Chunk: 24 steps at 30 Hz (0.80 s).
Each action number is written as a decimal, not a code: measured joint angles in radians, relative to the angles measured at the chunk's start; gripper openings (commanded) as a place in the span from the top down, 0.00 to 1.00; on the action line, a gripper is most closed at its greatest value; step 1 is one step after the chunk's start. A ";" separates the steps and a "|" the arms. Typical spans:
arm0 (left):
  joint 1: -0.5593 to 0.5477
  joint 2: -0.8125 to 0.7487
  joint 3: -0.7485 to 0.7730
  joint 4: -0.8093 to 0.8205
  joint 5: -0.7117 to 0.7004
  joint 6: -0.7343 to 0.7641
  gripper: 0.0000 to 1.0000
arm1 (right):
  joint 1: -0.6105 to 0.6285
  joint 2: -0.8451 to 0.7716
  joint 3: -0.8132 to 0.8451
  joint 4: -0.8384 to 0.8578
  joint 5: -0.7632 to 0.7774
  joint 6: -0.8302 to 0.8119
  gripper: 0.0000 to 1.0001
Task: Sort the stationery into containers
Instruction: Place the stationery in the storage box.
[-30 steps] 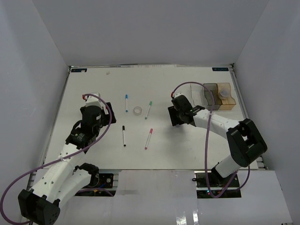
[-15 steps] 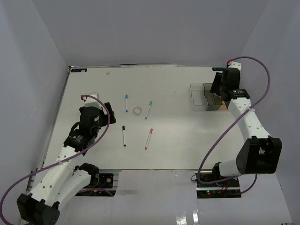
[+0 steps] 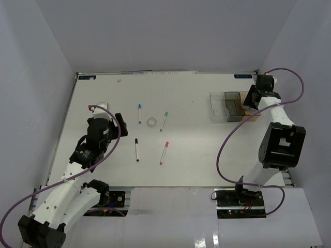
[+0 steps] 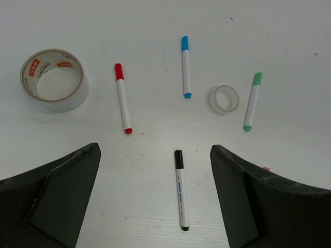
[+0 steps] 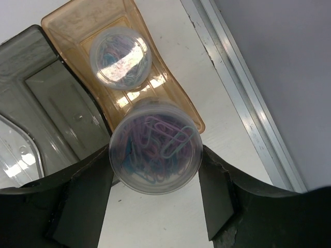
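My left gripper (image 4: 155, 150) is open and hovers well above the table, with a black-capped marker (image 4: 180, 188) in view between its fingers. Beyond it lie a red marker (image 4: 123, 98), a blue marker (image 4: 185, 67), a green marker (image 4: 252, 101), a small clear tape roll (image 4: 224, 99) and a large clear tape roll (image 4: 54, 80). A pink marker (image 3: 164, 153) lies nearer the middle. My right gripper (image 5: 154, 155) is shut on a round clear tub of paper clips (image 5: 155, 147), held over the near end of the amber container (image 5: 72, 20). The grey container (image 5: 31, 62) and the clear container (image 3: 217, 105) adjoin it.
A second clear tub of paper clips (image 5: 120, 58) sits inside the amber container. A metal rail (image 5: 248, 98) and the enclosure's right wall run close beside the bins. White walls close in the table on three sides.
My right arm has swung from the table's middle to the far right, over the amber container. The left arm has barely shifted.
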 measured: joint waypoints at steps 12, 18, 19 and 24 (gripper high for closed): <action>0.000 0.000 0.000 0.000 0.000 0.000 0.02 | -0.029 0.105 0.043 0.007 -0.022 -0.001 0.51; 0.000 0.000 0.000 0.000 0.000 0.000 0.02 | -0.031 0.136 0.056 0.008 -0.026 -0.002 0.50; 0.000 0.000 0.000 0.000 0.000 0.000 0.02 | -0.031 0.140 0.058 0.008 -0.026 -0.002 0.47; 0.000 0.000 0.000 0.000 0.000 0.000 0.02 | -0.032 0.167 0.061 0.011 -0.026 -0.002 0.35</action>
